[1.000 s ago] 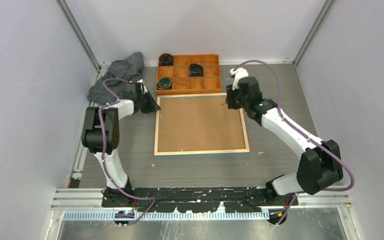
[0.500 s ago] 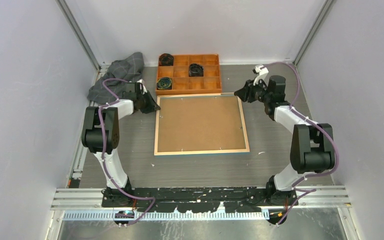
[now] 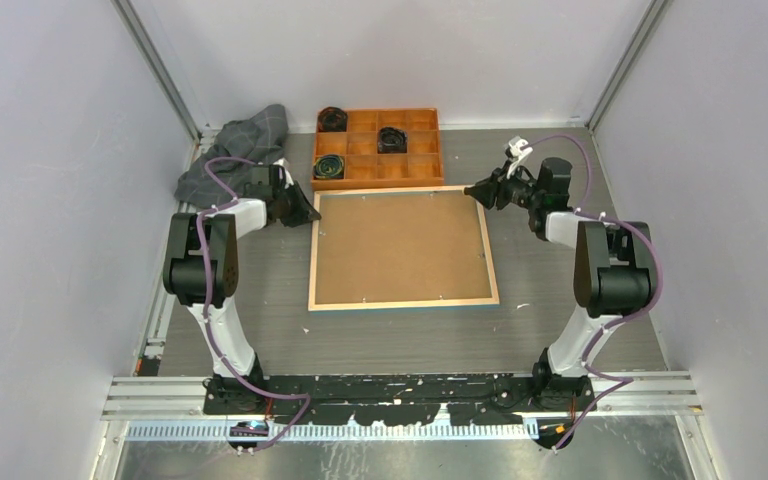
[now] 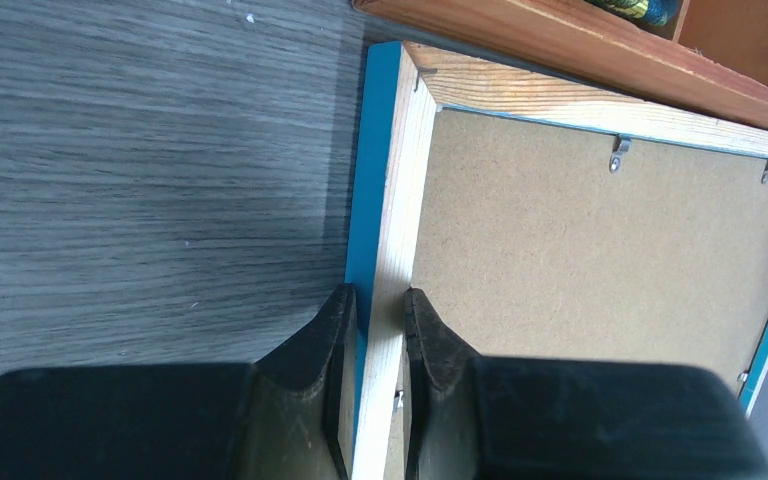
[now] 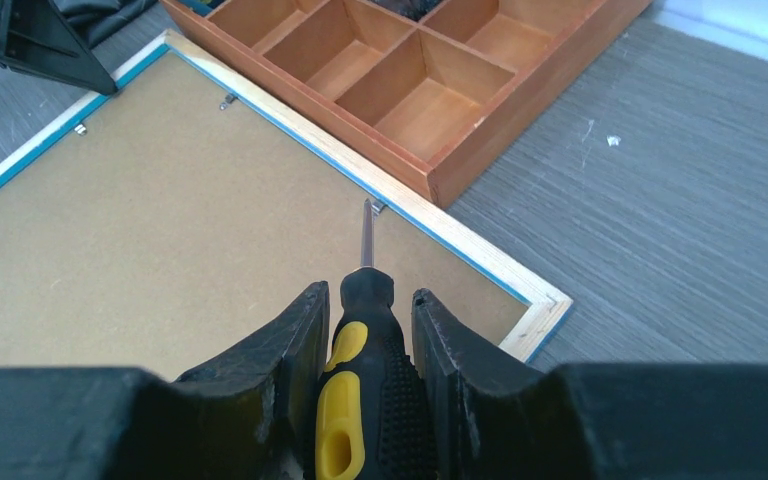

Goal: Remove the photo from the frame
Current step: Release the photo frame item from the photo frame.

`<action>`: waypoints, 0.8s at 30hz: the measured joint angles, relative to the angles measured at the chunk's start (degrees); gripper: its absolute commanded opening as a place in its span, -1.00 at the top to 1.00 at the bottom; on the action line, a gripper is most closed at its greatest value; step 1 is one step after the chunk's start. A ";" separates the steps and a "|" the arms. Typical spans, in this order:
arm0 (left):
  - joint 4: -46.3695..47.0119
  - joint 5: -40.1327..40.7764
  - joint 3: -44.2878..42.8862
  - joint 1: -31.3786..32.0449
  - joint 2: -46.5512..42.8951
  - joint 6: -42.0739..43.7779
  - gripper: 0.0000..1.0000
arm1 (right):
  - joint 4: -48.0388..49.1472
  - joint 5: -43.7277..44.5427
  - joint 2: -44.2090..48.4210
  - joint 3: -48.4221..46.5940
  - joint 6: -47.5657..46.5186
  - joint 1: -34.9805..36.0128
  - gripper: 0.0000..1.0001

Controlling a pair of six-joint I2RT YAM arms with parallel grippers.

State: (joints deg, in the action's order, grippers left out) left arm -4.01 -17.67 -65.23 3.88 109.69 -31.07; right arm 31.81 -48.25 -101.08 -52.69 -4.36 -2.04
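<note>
The frame [image 3: 403, 303] is laid face down at the middle of the bench [image 3: 400, 345], its light wood rim and the brown backing board [image 3: 400, 245] turned upward. Its 12 o'clock edge is crowded by the orange compartment tray [image 3: 390, 184], set just beside it; whether the two touch cannot be told. A grey cloth [image 3: 230, 150] is bunched at 10 o'clock. The left rim, close to the 10 o'clock corner, is clamped between the fingers of the left gripper [image 4: 378, 295]. A black-and-yellow screwdriver [image 5: 360, 350] is gripped in the right gripper [image 5: 370, 300], and its tip is set at a metal tab [image 5: 378, 208] on the far rim near the 2 o'clock corner. Bare bench is seen along the frame's 3, 6 and 9 o'clock edges, narrowest at 6 o'clock.
</note>
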 measured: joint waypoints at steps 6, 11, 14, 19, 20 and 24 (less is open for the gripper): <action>-0.04 -0.35 -0.11 -0.07 0.11 0.02 0.99 | 0.20 -0.76 -2.38 -0.42 0.07 -0.76 0.99; -0.04 -0.42 -0.11 -0.07 0.13 0.02 0.99 | 0.07 -0.81 -2.58 -1.92 -0.13 -0.83 0.99; -0.04 -0.42 -0.11 -0.07 0.13 0.02 0.99 | -0.39 -0.76 -3.26 -3.19 -0.68 -0.83 0.99; -0.09 -0.46 -0.17 -0.07 0.20 0.02 0.99 | -1.42 -0.66 -4.48 -3.69 -1.84 -0.83 0.99; -0.11 -0.52 -0.22 -0.07 0.20 0.02 0.99 | -1.73 -0.66 -4.66 -3.69 -1.99 -0.83 0.99; -0.42 -0.79 -0.46 -0.11 0.35 0.07 0.99 | -2.78 -0.68 -4.83 -3.78 -2.47 -0.83 0.99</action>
State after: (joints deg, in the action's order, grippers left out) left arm -4.43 -18.46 -65.69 3.77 110.04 -31.00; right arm 29.04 -48.93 -105.91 -56.47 -6.83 -2.87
